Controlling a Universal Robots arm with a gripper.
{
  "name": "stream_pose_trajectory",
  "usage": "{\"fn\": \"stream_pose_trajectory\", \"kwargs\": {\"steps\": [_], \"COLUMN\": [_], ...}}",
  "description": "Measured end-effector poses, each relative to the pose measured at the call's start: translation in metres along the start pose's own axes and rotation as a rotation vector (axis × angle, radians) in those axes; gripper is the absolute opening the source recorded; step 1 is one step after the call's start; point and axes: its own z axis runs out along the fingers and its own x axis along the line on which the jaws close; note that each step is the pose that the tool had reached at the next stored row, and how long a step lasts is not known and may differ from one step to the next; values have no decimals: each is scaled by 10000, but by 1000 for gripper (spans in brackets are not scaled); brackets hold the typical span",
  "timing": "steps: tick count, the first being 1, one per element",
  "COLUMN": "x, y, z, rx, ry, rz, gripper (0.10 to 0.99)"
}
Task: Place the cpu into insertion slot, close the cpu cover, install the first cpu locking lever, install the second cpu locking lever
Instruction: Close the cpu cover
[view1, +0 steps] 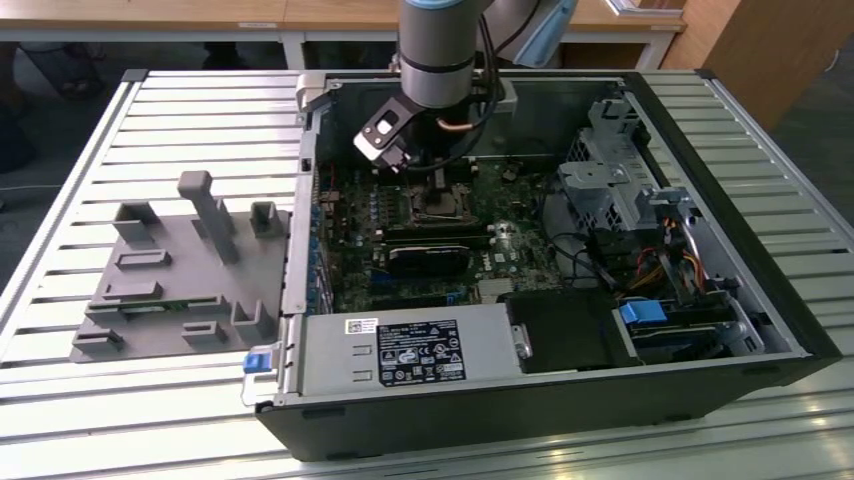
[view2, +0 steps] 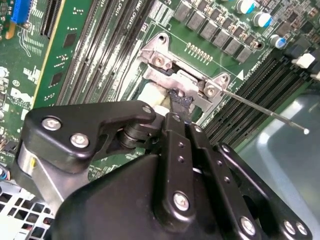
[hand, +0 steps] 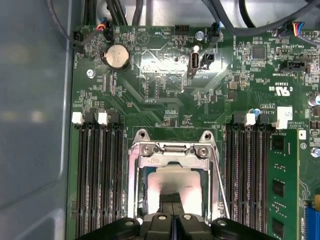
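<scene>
Slatted metal bench (view1: 174, 120), open computer case (view1: 534, 420); arm (view1: 441, 50) vertical inside, clenched gripper (hand: 170, 198) low over cpu (hand: 172, 179).

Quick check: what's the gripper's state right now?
Gripper: shut, gripping nothing, tips down over the cpu.

The exterior view looks down; both wrist views closely share the cpu cover (hand: 172, 151) (view2: 172, 79).

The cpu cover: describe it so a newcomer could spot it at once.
Inside the black computer case, find the green circuit board. Between its two banks of long black slots sits the thin silvery metal cpu cover, set apart by its window showing a pale chip.
</scene>
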Motion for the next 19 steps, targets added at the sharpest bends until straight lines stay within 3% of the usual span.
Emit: {"fn": "stream_pose_trajectory", "kwargs": {"steps": [5,9,16,19], "x": [1,2,3,5], "y": [-13,-113,-122,-120], "z": [-33,-36,0,-46], "rx": [-2,-2,0,-2], "ry": [3,1,0,1], "rz": [-2,-1,-1,-1], "gripper": [106,106,106,106]}}
